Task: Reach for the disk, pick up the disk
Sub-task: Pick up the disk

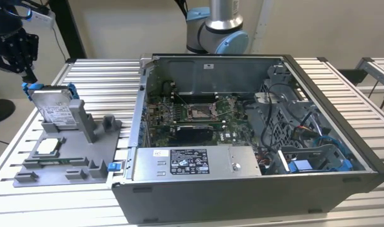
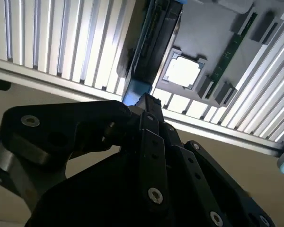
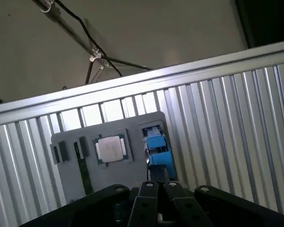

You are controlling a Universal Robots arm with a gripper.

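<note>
At the exterior view's upper left, the black gripper [image 1: 29, 78] is hanging over the far left corner of the slatted metal table [image 1: 91, 71], its tip pointing down at the disk [image 1: 55, 109]. The disk is standing on edge, leaning back a little, in a slot of the grey fixture [image 1: 78, 161] on the exterior view's left. Its white label is facing the camera, and blue rails are running along its edges. The gripper's tip is sitting just above the blue rail at the disk's top corner. Whether it is actually touching that rail I cannot tell.

In both wrist views the fingers are lying pressed together, with no gap showing between them and nothing pinched. In the second wrist view the gripper [image 2: 148, 100] is ending right beside the blue end of the disk [image 2: 154, 47], which is showing edge-on there. In the first wrist view the gripper [image 3: 157, 185] is lining up with the blue-railed disk [image 3: 157, 149] in its slot.

A small square chip [image 1: 48, 145] is resting flat on the fixture, just beside the disk. An open computer case [image 1: 242, 198] is occupying the exterior view's centre and right, well apart from the gripper. The arm's grey base [image 1: 217, 23] is rising behind it.
</note>
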